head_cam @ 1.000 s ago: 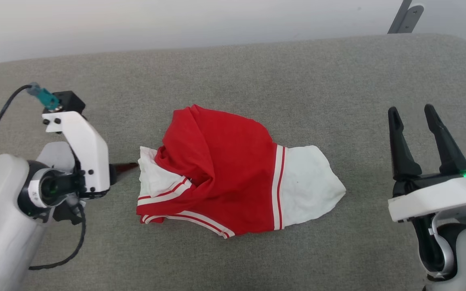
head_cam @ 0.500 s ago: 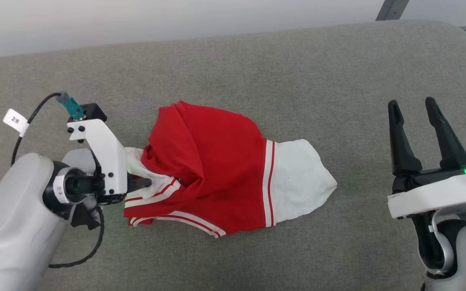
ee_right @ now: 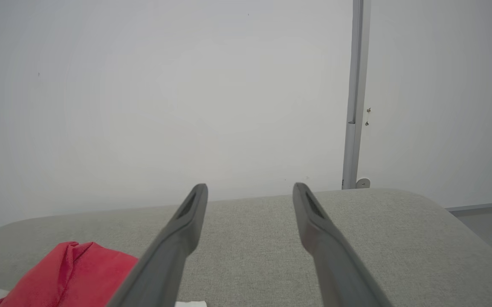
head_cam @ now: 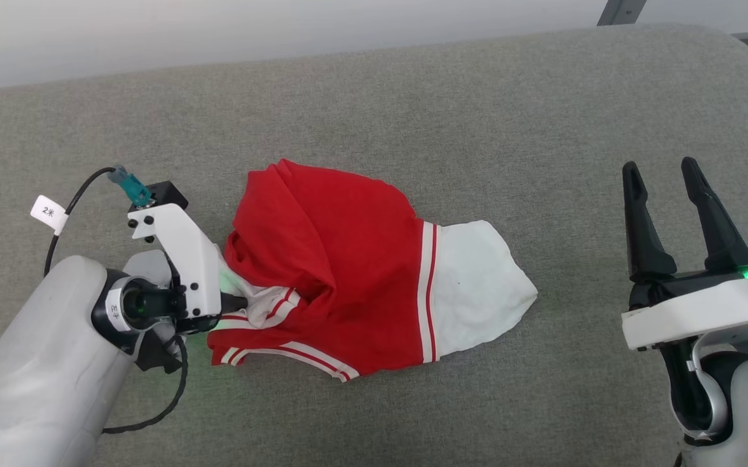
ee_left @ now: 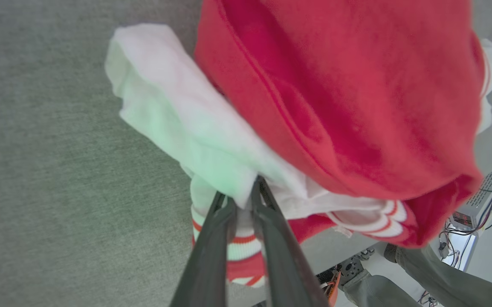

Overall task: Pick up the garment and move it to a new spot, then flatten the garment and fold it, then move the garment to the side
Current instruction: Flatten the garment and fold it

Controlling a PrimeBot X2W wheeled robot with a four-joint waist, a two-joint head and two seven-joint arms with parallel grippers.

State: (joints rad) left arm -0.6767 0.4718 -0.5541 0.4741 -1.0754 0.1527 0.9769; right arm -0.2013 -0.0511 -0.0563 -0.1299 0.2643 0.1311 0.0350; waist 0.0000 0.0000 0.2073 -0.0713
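The garment, a red T-shirt with white sleeves and red-white striped trim, lies crumpled in the middle of the grey padded surface. My left gripper reaches in from the left and is pinched on the white sleeve at the garment's left edge. In the left wrist view the two dark fingers of the left gripper stand close together with white cloth of the garment caught between the tips. My right gripper is open and empty, well off the right sleeve. In the right wrist view the right gripper points over the surface, with the garment at lower left.
A pale wall runs behind the surface, with a grey post at the far right corner. The surface's rounded far edge drops off there. Past the near edge, a person's trouser legs and a wired box show. A tagged cable loops off my left wrist.
My left gripper has moved right onto the garment's left white sleeve and closed on it, bunching the cloth slightly. The head camera has shifted a little. The right gripper has stayed put.
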